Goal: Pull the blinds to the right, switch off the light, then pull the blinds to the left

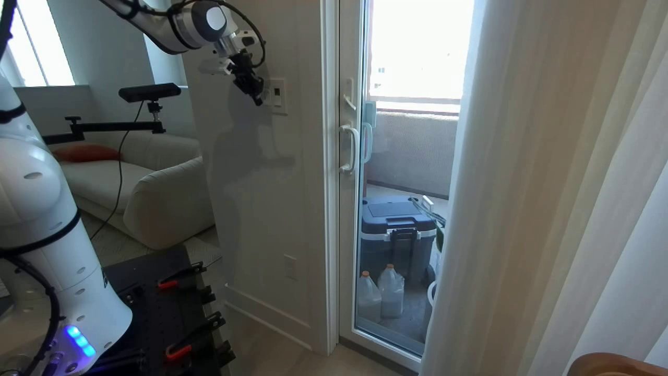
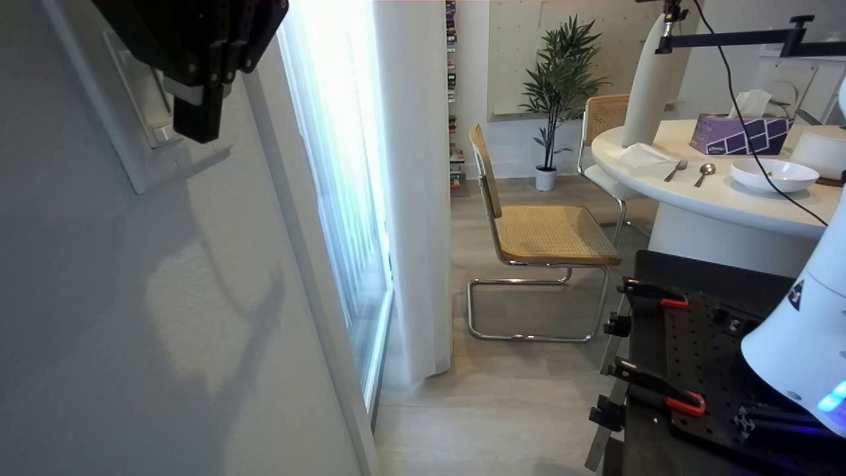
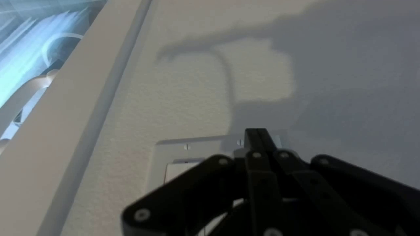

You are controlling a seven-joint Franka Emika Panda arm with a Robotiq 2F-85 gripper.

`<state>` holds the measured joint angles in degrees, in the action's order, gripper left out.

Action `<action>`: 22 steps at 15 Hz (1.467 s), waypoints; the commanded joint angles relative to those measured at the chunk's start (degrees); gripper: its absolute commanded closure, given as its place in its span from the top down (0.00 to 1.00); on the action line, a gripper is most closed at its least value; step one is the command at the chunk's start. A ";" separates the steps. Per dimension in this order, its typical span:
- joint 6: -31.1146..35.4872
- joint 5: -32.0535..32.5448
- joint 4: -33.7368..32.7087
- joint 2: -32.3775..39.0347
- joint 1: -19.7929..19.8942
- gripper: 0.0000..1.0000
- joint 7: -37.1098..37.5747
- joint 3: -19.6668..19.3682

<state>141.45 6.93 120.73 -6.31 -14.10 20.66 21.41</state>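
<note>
The blinds, a white pleated curtain (image 1: 548,183), hang over the right part of the glass door in an exterior view. Their near edge falls as a white curtain fold (image 2: 415,198) beside the door in an exterior view. On the wall left of the door frame is the white switch plate (image 1: 280,108), large and close as a switch plate (image 3: 197,151) in the wrist view. My gripper (image 3: 259,131) is shut, fingertips together, nothing between them. In both exterior views the gripper (image 2: 201,125) is at the plate, pointing down; contact cannot be told. The light itself is out of view.
A white door handle (image 1: 353,149) and the door frame (image 1: 330,209) stand right of the plate. A cane chair (image 2: 555,231) and round table (image 2: 621,155) are beyond the curtain. Clamps (image 1: 180,350) sit on the black base board. A sofa (image 1: 172,203) lies behind.
</note>
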 commanded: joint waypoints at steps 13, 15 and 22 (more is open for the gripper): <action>3.21 2.04 -0.72 1.51 -0.32 0.00 2.57 -0.56; 3.19 2.55 -0.71 1.56 -0.29 0.00 2.91 -0.53; 3.66 3.48 -0.59 1.56 -0.30 0.00 4.41 -0.58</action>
<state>143.98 8.69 120.71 -5.35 -14.09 22.91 21.22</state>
